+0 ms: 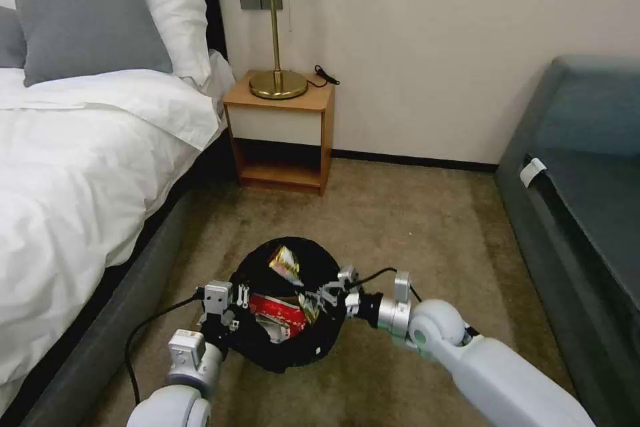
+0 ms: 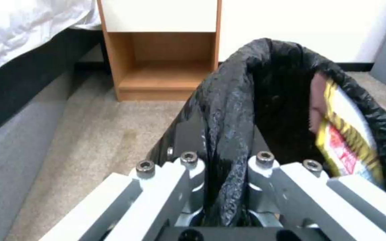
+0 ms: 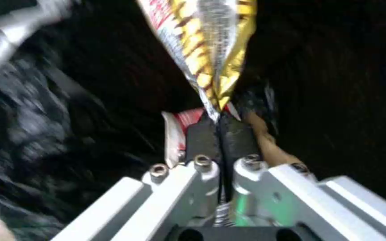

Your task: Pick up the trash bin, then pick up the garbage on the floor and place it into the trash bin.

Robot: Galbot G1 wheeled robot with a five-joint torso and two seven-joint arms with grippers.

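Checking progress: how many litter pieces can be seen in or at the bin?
3. Gold wrapper pinched in the right tool at the trash bin mouth; red-and-white packet and brown paper lying inside. More may be hidden.

bin liner (image 2: 229,110): glossy black plastic, crinkled | snack wrapper (image 3: 211,43): shiny gold foil, creased | my right fingers (image 3: 202,134): matt black pads on bare metal links | floor (image 1: 413,227): rough beige carpet | nightstand (image 1: 280,140): smooth wood
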